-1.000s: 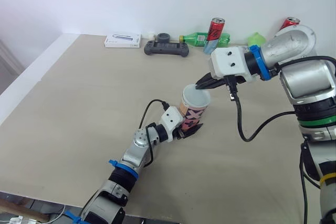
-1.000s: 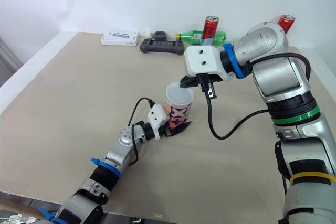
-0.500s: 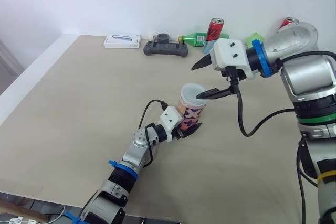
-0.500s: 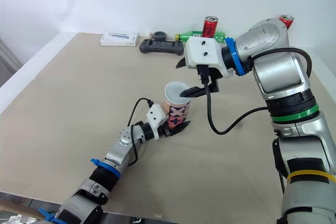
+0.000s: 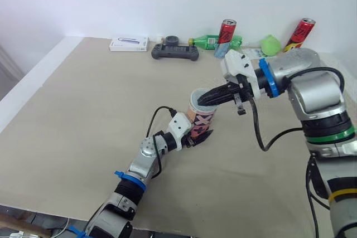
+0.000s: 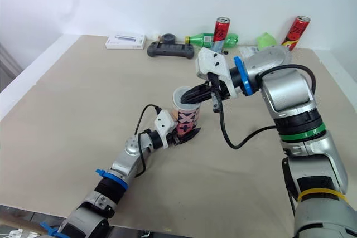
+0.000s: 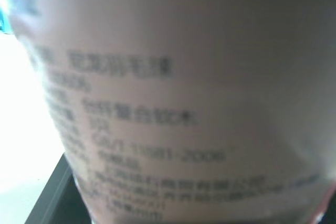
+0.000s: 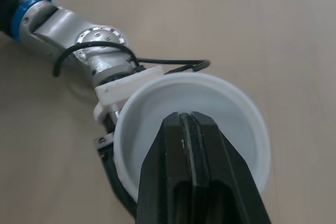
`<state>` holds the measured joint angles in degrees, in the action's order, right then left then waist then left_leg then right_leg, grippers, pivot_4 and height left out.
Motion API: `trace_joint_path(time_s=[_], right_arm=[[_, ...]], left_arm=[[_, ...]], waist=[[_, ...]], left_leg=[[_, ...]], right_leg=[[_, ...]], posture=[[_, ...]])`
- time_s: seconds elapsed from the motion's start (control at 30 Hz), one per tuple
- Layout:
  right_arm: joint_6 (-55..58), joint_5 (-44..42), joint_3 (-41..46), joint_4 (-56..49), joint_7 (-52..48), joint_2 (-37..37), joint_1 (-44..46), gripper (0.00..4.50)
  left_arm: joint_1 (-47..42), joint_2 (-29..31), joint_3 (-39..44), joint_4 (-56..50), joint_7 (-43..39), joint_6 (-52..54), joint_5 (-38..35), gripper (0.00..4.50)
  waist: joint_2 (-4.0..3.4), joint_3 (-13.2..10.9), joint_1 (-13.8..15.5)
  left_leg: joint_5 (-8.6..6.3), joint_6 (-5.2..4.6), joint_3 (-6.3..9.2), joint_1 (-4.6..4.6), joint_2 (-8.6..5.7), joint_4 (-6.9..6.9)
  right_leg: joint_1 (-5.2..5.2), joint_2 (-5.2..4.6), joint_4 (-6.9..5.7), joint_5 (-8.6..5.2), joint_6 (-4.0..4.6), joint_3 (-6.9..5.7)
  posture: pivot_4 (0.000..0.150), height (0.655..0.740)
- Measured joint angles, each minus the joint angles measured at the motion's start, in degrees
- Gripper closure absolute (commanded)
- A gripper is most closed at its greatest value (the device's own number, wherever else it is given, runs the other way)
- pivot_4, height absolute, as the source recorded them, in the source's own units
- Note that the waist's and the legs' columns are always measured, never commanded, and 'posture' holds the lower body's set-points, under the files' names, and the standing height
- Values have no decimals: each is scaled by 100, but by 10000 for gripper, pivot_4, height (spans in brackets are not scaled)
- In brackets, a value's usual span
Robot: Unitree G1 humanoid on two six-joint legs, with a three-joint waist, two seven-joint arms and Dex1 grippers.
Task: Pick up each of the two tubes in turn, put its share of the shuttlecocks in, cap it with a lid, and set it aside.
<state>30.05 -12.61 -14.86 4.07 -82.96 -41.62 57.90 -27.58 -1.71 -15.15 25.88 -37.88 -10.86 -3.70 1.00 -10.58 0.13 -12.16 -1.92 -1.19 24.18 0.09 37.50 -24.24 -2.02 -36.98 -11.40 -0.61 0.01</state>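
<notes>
Closed my right jaws, tips pinched over white lid [image 8: 189, 95] of patterned tube [image 5: 202, 121]; left jaws clamp its base; bare surface [image 5: 83, 115] around.

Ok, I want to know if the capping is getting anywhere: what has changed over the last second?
The right hand, whose fingers were spread wide half a second ago, has shut and come down, so its fingers now lie over the lid on the tube. The left hand still grips the tube low down, and the tube stands upright in the same spot.
</notes>
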Motion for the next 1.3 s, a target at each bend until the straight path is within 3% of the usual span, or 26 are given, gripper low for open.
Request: trace_joint_path(time_s=[0.3, 0.57, 0.8, 0.9, 0.97, 1.03, 1.07, 1.1, 1.23, 1.27, 1.3], right_arm=[[-370, 396, -346, 61, 36, -66, 40, 44612], [-343, 552, -362, -106, 70, -105, -91, 44612], [882, -584, 1001, -652, 822, 32, -919, 44612], [1522, -1235, 2298, -1860, 1528, 7, -2020, 44612], [1971, -1574, 2823, -2512, 1959, 32, -2919, 37451], [2376, -1919, 3463, -2996, 2466, 235, -3499, 29614], [2440, -1999, 3614, -3151, 2617, 320, -3648, 27705], [2418, -2065, 3854, -3569, 2952, 525, -4065, 21594], [2108, -1964, 3608, -4266, 3662, 1105, -5237, 3385], [1818, -1778, 3378, -4347, 3857, 1263, -5513, 644], [1550, -1560, 3080, -4360, 4042, 1461, -5767, 644]], left_arm=[[38, 13, -5, -1, 49, 64, 28, 14530], [78, 27, -15, 7, 98, 116, 48, 14530], [130, 97, -33, -162, -25, 114, 21, 14530], [152, 137, -31, -226, -91, 121, -17, 14530], [157, 277, 41, -298, -143, 117, -94, 14530], [125, 387, 52, -303, -247, 153, -149, 6270], [124, 427, 54, -317, -292, 175, -173, 5239], [109, 538, 54, -327, -431, 249, -214, 110], [100, 935, 198, -345, -782, 477, -379, 0], [98, 1031, 221, -378, -901, 564, -430, 0], [101, 1116, 225, -457, -1033, 642, -472, 0]], waist=[[7, 44, 12], [14, 80, 16], [18, 75, 29], [25, 77, 79], [19, 76, 61], [11, 76, 15], [12, 75, 10], [16, 75, 14], [14, 71, -1], [14, 72, 1], [15, 71, 1]], left_leg=[[4, 0, -2, -15, 43, 2], [-14, 24, 10, -96, 56, -14], [-22, 32, 14, -61, 57, -22], [-23, 30, 33, -15, 55, -20], [-31, 33, 36, -5, 58, -17], [-31, 33, 19, -10, 60, -14], [-30, 33, 20, -10, 63, -15], [-28, 35, 24, -11, 67, -14], [-23, 39, 28, -15, 90, -10], [-22, 39, 28, -16, 91, -11], [-21, 40, 28, -16, 93, -9]], right_leg=[[8, 50, 1, -9, 51, 3], [80, 62, 6, -41, 78, -7], [50, 64, 4, -40, 53, -5], [30, 69, 5, -52, 42, -14], [10, 74, -4, -55, 42, -11], [0, 77, -9, -47, 44, 3], [1, 82, -9, -43, 45, 1], [4, 91, -8, -42, 46, -5], [1, 113, -8, -49, 72, -14], [1, 113, -8, -49, 74, -15], [3, 115, -8, -50, 76, -17]], posture=[[1500, 7395], [1500, 7395], [1500, 7395], [1500, 7395], [1500, 7395], [1500, 7395], [1500, 7395], [1500, 7395], [1500, 7395], [1500, 7395], [1500, 7395]])
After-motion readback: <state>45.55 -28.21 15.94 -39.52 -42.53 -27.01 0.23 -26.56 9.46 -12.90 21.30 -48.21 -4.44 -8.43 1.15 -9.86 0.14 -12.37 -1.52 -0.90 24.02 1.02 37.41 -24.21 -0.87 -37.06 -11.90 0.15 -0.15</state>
